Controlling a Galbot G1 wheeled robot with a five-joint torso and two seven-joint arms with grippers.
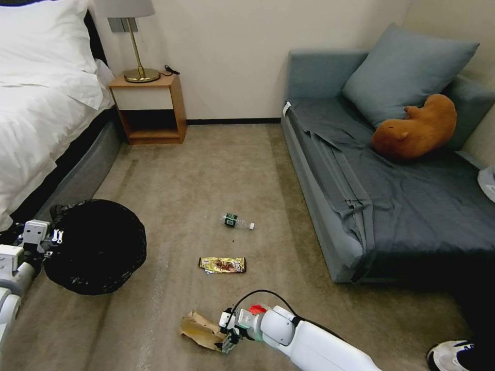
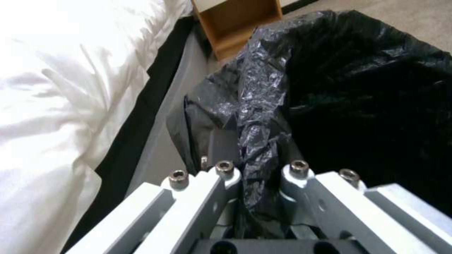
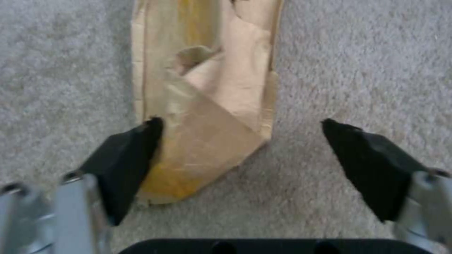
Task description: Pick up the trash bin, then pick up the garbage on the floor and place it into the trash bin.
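The trash bin [image 1: 98, 247], lined with a crinkly black bag, hangs at the left beside the bed. My left gripper [image 1: 55, 237] is shut on its bag-covered rim [image 2: 256, 155]. The garbage lies on the carpet: a small clear bottle [image 1: 237, 221], a gold-brown wrapper [image 1: 223, 265] and a crumpled brown paper bag [image 1: 200, 330]. My right gripper [image 1: 228, 340] is low at the paper bag's near end. It stands open [image 3: 240, 121] with one black fingertip [image 3: 136, 144] touching the paper bag [image 3: 207, 106] and the other out on bare carpet.
A white bed [image 1: 36, 103] lines the left side, with a wooden nightstand [image 1: 149, 108] and lamp at the back. A grey sofa [image 1: 392, 206] with a cushion and brown plush animal [image 1: 417, 129] fills the right. A person's shoe [image 1: 454, 355] is at the bottom right.
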